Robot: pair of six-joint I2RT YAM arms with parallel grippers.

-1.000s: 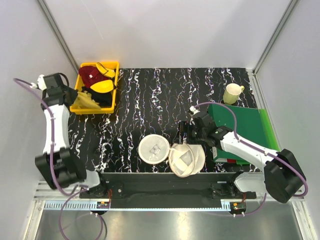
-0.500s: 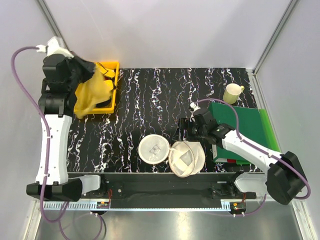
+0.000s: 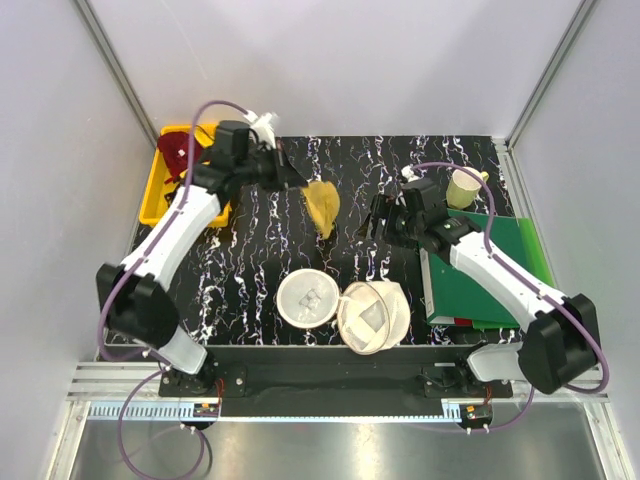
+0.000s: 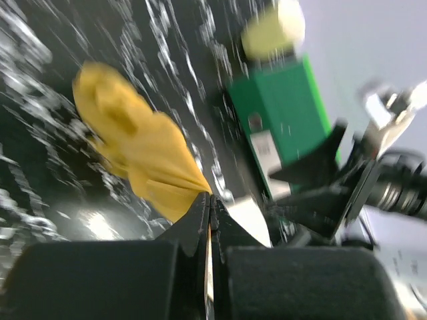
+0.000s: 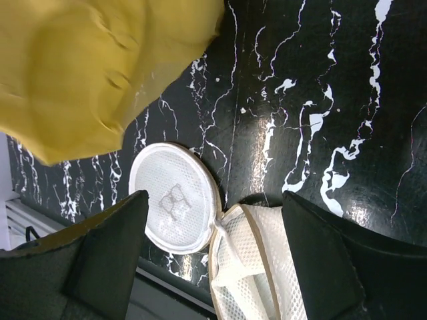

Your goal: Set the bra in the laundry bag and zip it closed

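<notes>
Black marbled desk [image 3: 300,215]. At lower centre the laundry bag [image 3: 372,317] lies spread open, both domed halves side by side, likely ready for loading. The bra [image 3: 322,206] dangles at upper centre, clamped in the left pincer [image 4: 210,203], whose arm stretches in from the lower left. The right pincer [image 5: 215,207] hovers nearby, fingers apart and empty.

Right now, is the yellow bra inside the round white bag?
No, the bra hangs pinched in the left pincer, up and away from the open laundry bag.
</notes>
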